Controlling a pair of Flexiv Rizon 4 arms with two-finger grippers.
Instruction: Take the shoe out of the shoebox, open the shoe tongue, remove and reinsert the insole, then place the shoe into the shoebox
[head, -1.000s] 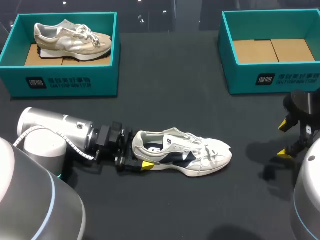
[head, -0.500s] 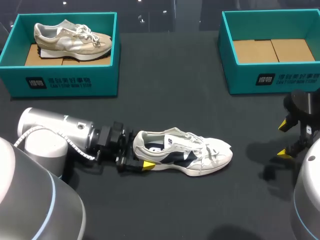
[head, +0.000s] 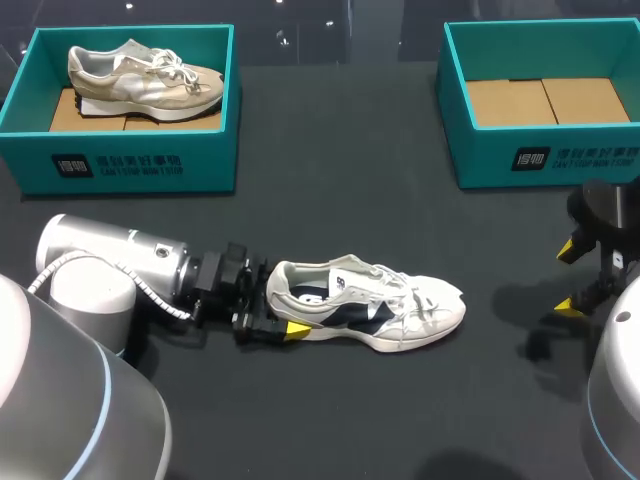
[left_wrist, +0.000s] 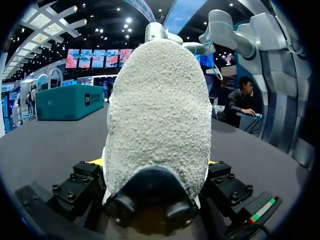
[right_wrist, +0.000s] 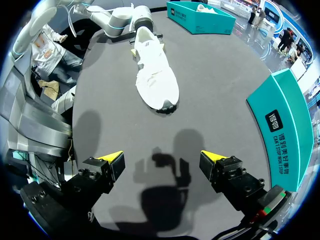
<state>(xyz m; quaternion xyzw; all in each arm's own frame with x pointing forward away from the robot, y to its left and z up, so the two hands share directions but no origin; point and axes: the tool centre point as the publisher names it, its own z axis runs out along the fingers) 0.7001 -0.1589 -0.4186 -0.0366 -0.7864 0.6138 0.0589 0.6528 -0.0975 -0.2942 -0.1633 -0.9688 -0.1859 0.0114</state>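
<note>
**Shoe unboxed; tongue, insole and reboxing apparently remain.**
Near you, your left gripper (head: 280, 312) clasps the white shoe (head: 370, 315) by its heel on the table; your right gripper (right_wrist: 161, 157) stands wide, well apart at right; far right, the shoebox (head: 540, 160) holds no shoe.

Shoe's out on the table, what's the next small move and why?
Probably bring the right gripper, open and off to the side, across to the tongue of the white shoe: the left gripper is shut on its heel, steadying it.
</note>
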